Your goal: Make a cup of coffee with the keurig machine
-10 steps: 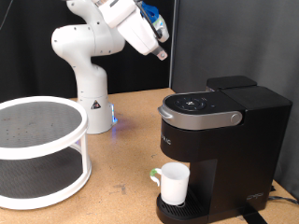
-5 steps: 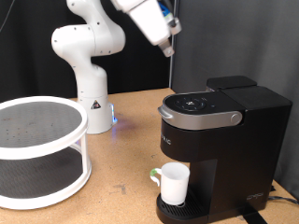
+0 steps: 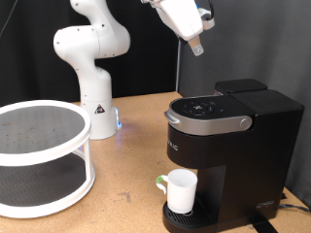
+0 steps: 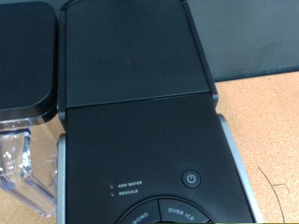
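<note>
The keurig machine (image 3: 228, 146) stands at the exterior view's right, black with a grey-silver handle band and its lid down. The white cup (image 3: 180, 190) sits on its round drip tray under the brew head, a greenish bit at its handle side. My gripper (image 3: 197, 47) hangs high above the machine near the exterior view's top, fingers pointing down at it. The wrist view looks straight down on the machine's top (image 4: 140, 112), showing the power button (image 4: 191, 178) and the water tank lid (image 4: 26, 56). The fingers do not show in the wrist view.
A white two-tier round rack (image 3: 39, 155) stands at the exterior view's left. The white robot base (image 3: 92, 92) is behind it. The wooden table (image 3: 126, 184) lies between rack and machine. A black curtain backs the scene.
My gripper has moved towards the exterior view's right and slightly up, from beside the arm to above the machine. The cup and the machine have not moved.
</note>
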